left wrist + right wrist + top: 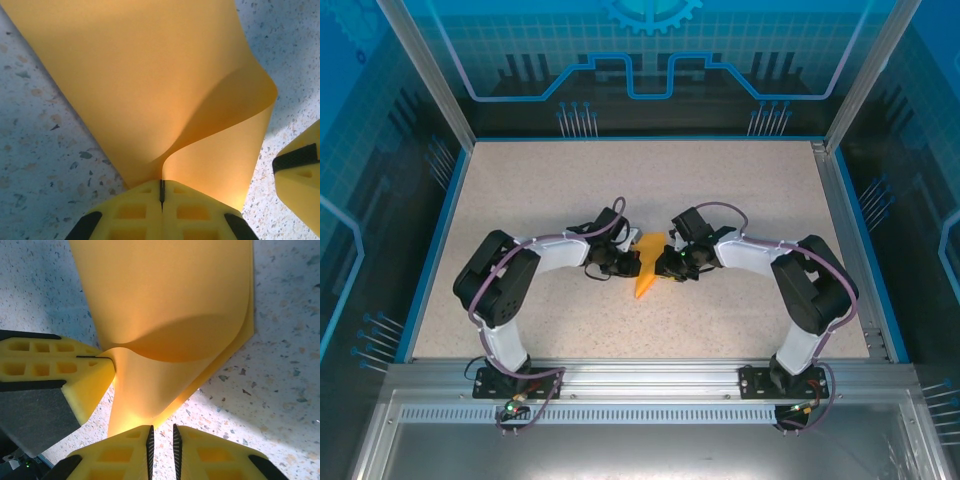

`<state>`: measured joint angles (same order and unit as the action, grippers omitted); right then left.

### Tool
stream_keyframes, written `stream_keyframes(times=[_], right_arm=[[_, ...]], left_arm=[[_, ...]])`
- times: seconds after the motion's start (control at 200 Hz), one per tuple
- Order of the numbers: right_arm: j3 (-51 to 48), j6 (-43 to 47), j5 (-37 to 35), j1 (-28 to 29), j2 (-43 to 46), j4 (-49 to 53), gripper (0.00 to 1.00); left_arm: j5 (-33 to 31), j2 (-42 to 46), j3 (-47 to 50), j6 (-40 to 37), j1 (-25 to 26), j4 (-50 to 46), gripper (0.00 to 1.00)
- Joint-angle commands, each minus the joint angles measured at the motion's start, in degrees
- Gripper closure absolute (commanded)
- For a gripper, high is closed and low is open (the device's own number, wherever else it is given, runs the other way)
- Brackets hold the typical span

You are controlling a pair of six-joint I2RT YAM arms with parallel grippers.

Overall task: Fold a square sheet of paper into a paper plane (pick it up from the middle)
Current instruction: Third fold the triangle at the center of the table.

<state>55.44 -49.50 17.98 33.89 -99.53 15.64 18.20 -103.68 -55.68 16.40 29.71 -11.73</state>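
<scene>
Paper [648,268], orange-yellow and folded to a taper, lies at the middle of the table [750,200], its narrow tip pointing toward 6 o'clock in the top view. The left gripper [161,191] meets it from 9 o'clock, jaws pressed together on the sheet's edge, where a flap curls up from the pinch. The right gripper [162,436] sits at 3 o'clock, jaws a narrow slit apart with bare table between them, gripping nothing.

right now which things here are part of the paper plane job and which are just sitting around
For the job: orange-yellow paper sheet, partly folded; left gripper, pinching it; right gripper, beside it.
Just there: speckled table; blue enclosure walls.
</scene>
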Motion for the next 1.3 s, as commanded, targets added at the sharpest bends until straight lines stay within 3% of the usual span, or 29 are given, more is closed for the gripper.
stream_keyframes(times=[0.0, 0.32, 1.295], right_arm=[[-0.5, -0.4, -0.4, 0.7, 1.2, 1.1, 0.79], [-0.3, -0.3, -0.2, 0.7, 0.4, 1.0, 0.79], [-1.1, -0.6, -0.4, 0.8, 0.4, 0.3, 0.79]], left_arm=[[-0.6, -0.5, -1.2, -1.0, -0.5, -1.6, 0.97], [-1.0, 3.5, 0.7, 0.3, -0.5, -1.4, 0.95], [-0.7, 3.0, 1.1, 0.4, -0.5, -0.1, 0.94]])
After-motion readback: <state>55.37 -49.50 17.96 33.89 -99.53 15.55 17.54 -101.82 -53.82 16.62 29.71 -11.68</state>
